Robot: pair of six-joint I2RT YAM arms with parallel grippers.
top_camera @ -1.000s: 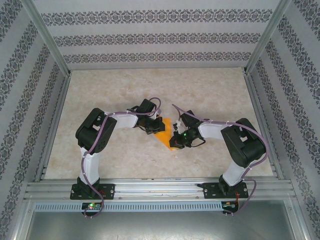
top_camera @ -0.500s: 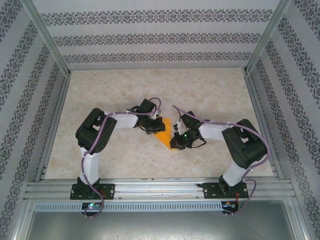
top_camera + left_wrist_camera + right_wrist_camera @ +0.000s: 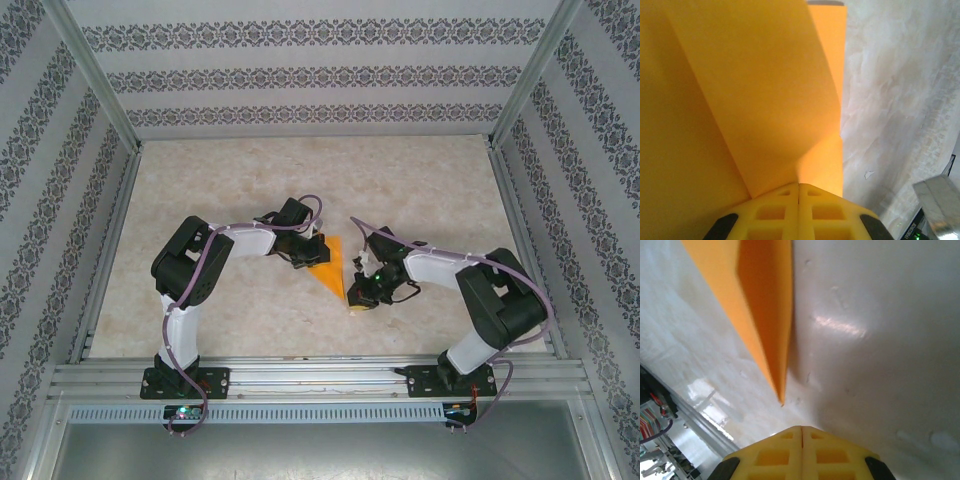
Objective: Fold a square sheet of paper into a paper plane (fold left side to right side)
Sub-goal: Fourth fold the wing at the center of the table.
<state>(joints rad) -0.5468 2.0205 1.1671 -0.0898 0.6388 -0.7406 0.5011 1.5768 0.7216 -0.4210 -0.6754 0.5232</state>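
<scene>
The right gripper (image 3: 357, 300) has drawn back toward the near right, jaws shut on nothing, and has left the pointed bright orange folded paper sheet (image 3: 331, 262) lying just to its left. The left gripper (image 3: 313, 256) (also closed) presses the sheet's far-left edge, but that fold isn't pressed flat yet.

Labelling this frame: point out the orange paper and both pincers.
orange paper (image 3: 333, 268), top view, its middle.
left pincer (image 3: 799, 192), left wrist view, fingertip seam.
right pincer (image 3: 802, 432), right wrist view, fingertip seam.
</scene>
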